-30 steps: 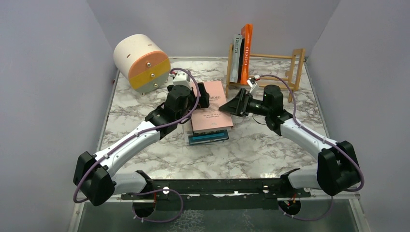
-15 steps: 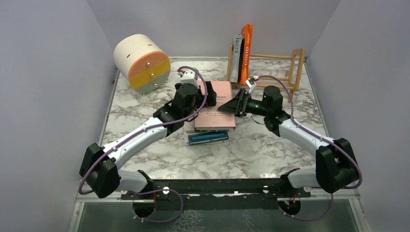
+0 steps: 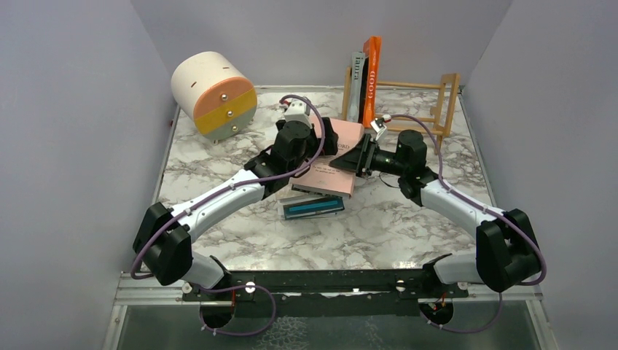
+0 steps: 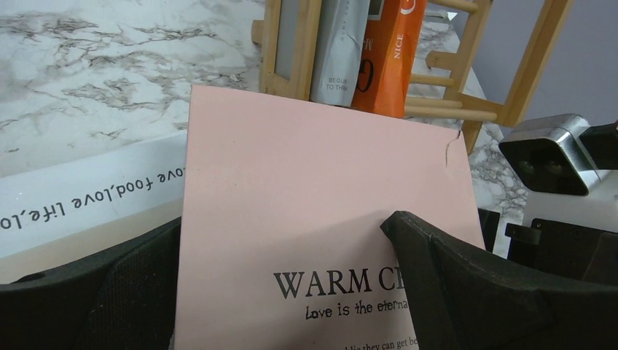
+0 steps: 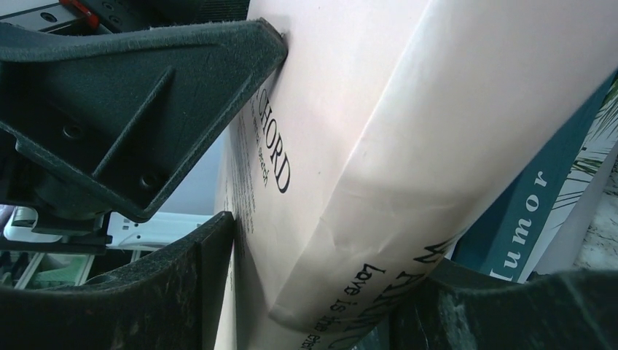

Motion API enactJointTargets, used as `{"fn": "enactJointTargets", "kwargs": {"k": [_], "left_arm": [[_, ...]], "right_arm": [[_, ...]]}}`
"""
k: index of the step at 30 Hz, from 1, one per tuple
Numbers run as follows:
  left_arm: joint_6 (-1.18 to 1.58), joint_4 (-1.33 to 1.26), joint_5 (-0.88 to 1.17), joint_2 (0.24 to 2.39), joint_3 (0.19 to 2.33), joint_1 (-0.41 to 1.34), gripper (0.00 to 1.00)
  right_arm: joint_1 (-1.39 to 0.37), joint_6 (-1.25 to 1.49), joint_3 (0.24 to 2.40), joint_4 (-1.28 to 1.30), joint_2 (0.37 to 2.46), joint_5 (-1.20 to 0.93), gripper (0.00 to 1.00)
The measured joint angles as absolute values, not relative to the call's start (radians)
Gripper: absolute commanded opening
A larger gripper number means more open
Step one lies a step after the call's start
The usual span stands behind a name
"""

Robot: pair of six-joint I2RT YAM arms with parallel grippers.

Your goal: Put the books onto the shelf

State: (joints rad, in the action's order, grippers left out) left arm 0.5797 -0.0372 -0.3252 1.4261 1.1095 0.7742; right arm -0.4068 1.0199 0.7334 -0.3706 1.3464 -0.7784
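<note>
Pink book (image 3: 331,166), tilted atop the stack (image 3: 315,208) mid-tabletop (image 3: 408,226), is between the closing jaws of the right end effector (image 3: 348,162), arm stretched leftward. The left end effector (image 3: 328,138) hovers spread over it. Two books (image 3: 372,76) stand on the shelf (image 3: 446,95).

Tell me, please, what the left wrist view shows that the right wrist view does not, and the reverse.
Only the left wrist view shows the shelf, with a grey book and an orange book standing in it. Only the right wrist view shows a teal book lying behind the pink one. Both views show the pink book, each time framed by that arm's own jaws.
</note>
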Motion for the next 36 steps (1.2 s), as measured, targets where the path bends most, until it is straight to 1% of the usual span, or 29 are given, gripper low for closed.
{"fn": "enactJointTargets", "kwargs": {"k": [4,10,14,15,16,17,18,21,25,27,31,36], "left_arm": [[0.586,-0.06,-0.324,1.441,1.12,0.776,0.99],[0.593,-0.128,-0.307,1.442,1.12,0.779,0.99],[0.596,-0.183,-0.29,1.442,1.12,0.78,0.99],[0.596,-0.195,-0.284,1.442,1.12,0.78,0.99],[0.595,-0.202,-0.281,1.442,1.122,0.781,0.99],[0.59,-0.2,-0.279,1.442,1.129,0.783,0.99],[0.583,-0.191,-0.279,1.445,1.145,0.786,0.99],[0.539,-0.134,-0.298,1.453,1.224,0.797,0.99],[0.451,-0.054,-0.379,1.45,1.349,0.8,0.99],[0.414,-0.027,-0.421,1.435,1.376,0.791,0.99],[0.356,0.038,-0.507,1.36,1.369,0.738,0.99],[0.332,0.07,-0.575,1.213,1.279,0.665,0.99]], "right_arm": [[-0.406,1.025,0.733,-0.366,1.335,-0.773,0.54],[-0.405,1.027,0.733,-0.358,1.293,-0.75,0.41],[-0.405,1.018,0.733,-0.348,1.254,-0.719,0.24],[-0.405,1.014,0.733,-0.342,1.243,-0.71,0.19],[-0.405,1.007,0.733,-0.331,1.231,-0.699,0.1],[-0.405,0.999,0.734,-0.316,1.217,-0.688,0.05],[-0.405,0.989,0.735,-0.298,1.202,-0.675,0.02],[-0.407,0.948,0.76,-0.234,1.153,-0.633,0.01],[-0.408,0.884,0.818,-0.167,1.097,-0.573,0.01],[-0.411,0.853,0.847,-0.141,1.076,-0.545,0.01],[-0.413,0.795,0.903,-0.079,1.054,-0.489,0.01],[-0.413,0.702,1.02,0.017,1.051,-0.371,0.01]]}}
